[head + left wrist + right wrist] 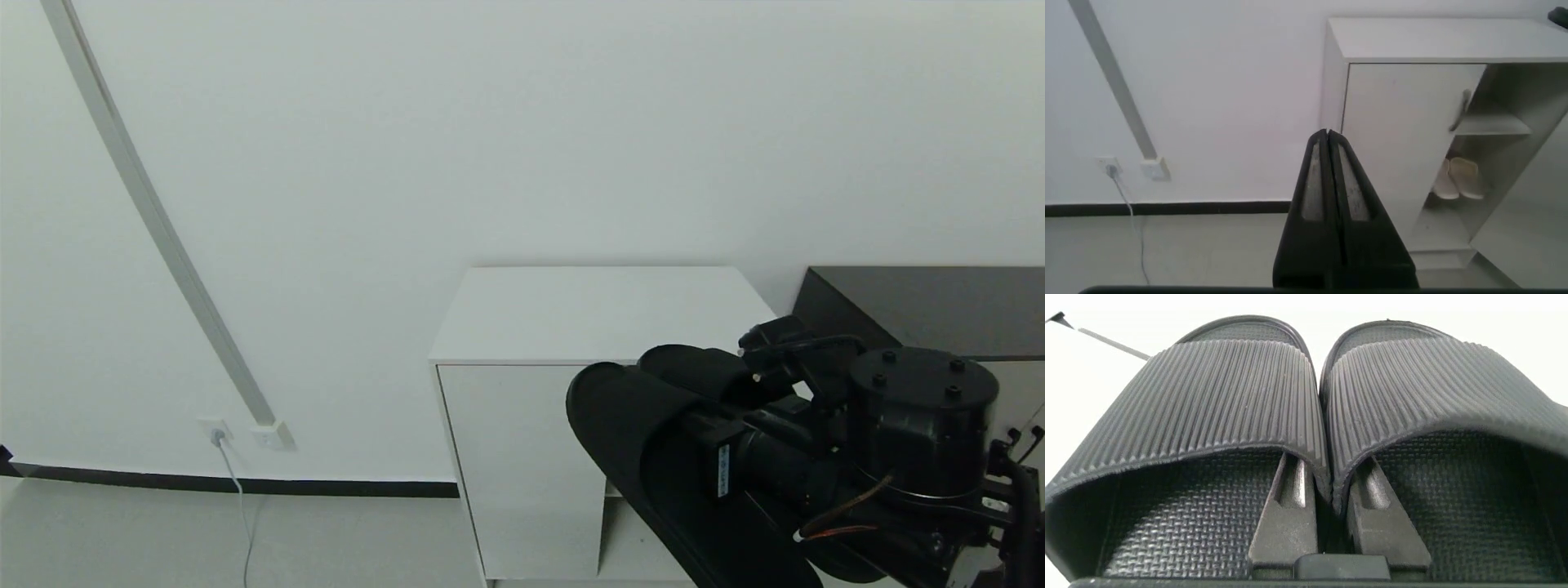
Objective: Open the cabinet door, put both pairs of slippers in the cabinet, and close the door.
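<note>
A: What does the cabinet (596, 314) hold?
B: Its door (1404, 139) is shut, and a pale pair (1458, 178) lies on a low shelf.
A: Anything cut off?
B: The black pair (637, 425), at its lower end in the head view.
A: Where is it?
B: Before the cabinet, clamped in my right gripper (1328, 478), toes pointing away from my wrist. My left gripper (1328, 139) is pressed together, empty.

The black slippers (637, 433) hide the open right half of the cabinet (604, 314); the pale slippers (1458, 178) inside show only in the left wrist view.

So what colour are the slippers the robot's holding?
The slippers are black, ribbed across the top; the right wrist view shows them best.
</note>
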Tool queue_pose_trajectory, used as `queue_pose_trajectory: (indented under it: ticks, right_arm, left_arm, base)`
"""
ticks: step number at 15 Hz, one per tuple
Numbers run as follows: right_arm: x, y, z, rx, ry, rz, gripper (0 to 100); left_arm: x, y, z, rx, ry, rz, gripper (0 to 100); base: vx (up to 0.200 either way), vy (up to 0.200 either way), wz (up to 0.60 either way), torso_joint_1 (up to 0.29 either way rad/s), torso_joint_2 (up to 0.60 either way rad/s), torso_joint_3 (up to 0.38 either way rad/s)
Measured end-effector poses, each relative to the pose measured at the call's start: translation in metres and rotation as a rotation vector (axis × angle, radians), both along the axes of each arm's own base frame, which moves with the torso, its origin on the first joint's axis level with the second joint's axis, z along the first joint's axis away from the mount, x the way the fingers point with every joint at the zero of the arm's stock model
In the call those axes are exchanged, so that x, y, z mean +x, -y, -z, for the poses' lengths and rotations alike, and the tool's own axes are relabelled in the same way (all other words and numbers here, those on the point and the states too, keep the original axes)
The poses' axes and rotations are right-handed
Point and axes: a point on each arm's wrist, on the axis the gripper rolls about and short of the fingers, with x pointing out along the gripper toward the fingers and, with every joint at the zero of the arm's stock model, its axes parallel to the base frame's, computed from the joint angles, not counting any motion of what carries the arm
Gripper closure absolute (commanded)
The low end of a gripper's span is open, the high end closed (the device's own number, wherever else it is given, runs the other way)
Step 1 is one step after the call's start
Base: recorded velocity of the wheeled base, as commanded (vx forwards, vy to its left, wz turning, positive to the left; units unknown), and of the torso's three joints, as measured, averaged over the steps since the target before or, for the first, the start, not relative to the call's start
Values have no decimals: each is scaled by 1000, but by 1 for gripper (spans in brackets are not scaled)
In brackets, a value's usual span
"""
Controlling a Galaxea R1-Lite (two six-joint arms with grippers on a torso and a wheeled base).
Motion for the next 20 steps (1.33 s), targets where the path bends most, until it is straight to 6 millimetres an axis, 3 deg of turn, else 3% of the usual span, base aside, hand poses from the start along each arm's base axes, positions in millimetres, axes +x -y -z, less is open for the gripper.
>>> queue_pose_trajectory:
  ticks: [7,20]
  right_arm:
    - [0,2,3,-8,-7,6,100]
    - [-2,4,5,-13,-11,5,100]
  left_arm:
    - [0,0,0,0,0,0,100]
    - [0,0,0,-1,0,1,100]
  base:
    - [0,-200,0,3,3,5]
    - [0,0,0,0,0,0]
